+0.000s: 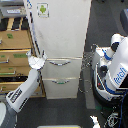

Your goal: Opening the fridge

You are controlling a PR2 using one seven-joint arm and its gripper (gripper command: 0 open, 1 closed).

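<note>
The gripper point(38, 60) sat at the left edge of the fridge point(62, 40), which stood beside the wooden cabinet point(15, 55), its fingers' grasp unreadable, so a shallow hold could slip when pulling.

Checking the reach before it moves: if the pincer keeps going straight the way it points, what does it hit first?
Probably the fridge: the pincer points up toward the door's left edge, at or just short of it. Depth is unclear from this single view.
</note>
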